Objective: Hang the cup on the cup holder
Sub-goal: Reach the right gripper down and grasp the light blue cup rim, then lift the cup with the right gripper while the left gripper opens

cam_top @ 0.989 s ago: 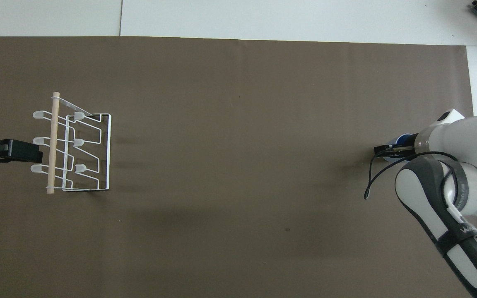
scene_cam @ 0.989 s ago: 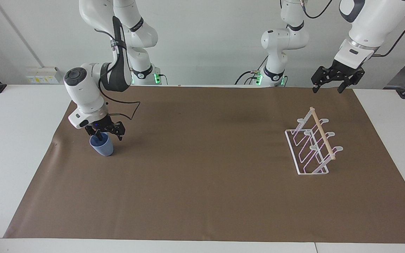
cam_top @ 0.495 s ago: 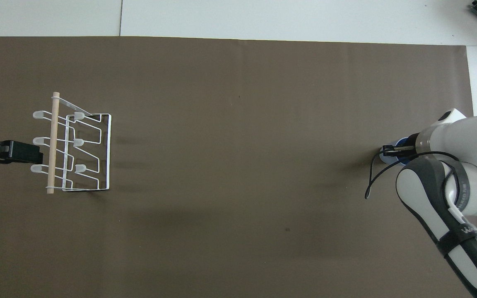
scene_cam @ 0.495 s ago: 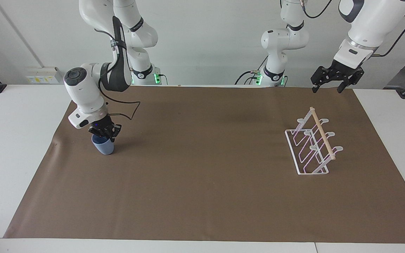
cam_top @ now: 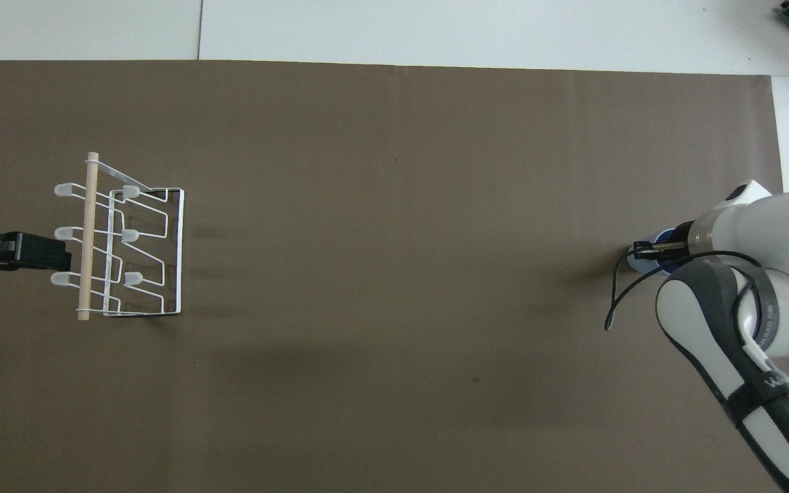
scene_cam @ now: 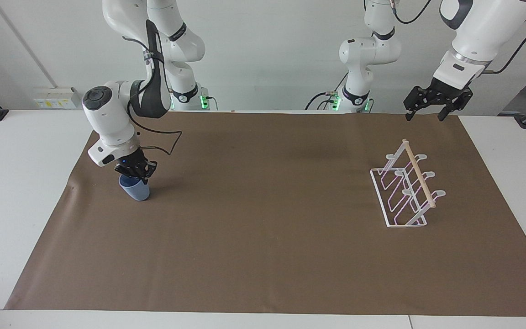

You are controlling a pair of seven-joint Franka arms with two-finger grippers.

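Right gripper (scene_cam: 138, 176), at the end of the arm entering from the right arm's end of the table: fingers clenched on the rim of the cup (scene_cam: 135, 190), pinching its wall. The cup, a small light blue tumbler, is tilted, its base at or just above the brown mat (scene_cam: 263, 256); whether it touches cannot be told. It lies close to the mat's edge at the right arm's end, about midway between the edge on the robots' side and the one away from them. In the overhead view the gripper (cam_top: 646, 248) and the white wrist cover nearly all of the cup (cam_top: 638, 260); only a sliver of blue shows. A black cable (scene_cam: 165, 141) loops from the wrist over the mat.

Left gripper (scene_cam: 424, 112): released, fingers spread wide, holding nothing; it waits in the air over the mat, near the middle of its edge at the left arm's end.

Cup holder (scene_cam: 404, 189): white wire rack with slanted looped prongs and a light wooden dowel (scene_cam: 419, 174) along its top, standing on the mat toward the left arm's end, well apart from the cup. No cup hangs on it. In the overhead view the left gripper's dark tip (cam_top: 21, 250) appears beside the cup holder (cam_top: 127, 250), over its dowel side.
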